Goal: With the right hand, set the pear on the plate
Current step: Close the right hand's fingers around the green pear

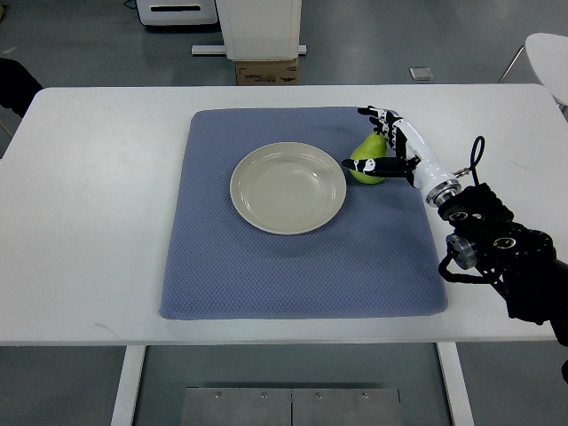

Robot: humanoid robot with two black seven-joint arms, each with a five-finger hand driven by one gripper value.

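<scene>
A green pear (pixel 366 166) stands upright on the blue-grey mat (pixel 266 266), just right of the empty cream plate (pixel 288 187). My right hand (pixel 355 138) reaches in from the right edge and brackets the pear. Its thumb (pixel 366 164) lies across the pear's near side. The other fingers (pixel 377 114) stretch out straight behind the pear's top, with a small gap to it. The hand is open around the pear, which rests on the mat. The left arm does not show.
The mat covers the middle of a white table (pixel 89 222). Beyond the table's far edge stand a cardboard box (pixel 266 71) and a white cabinet (pixel 259 27). Part of a white chair (pixel 548 53) shows at the top right.
</scene>
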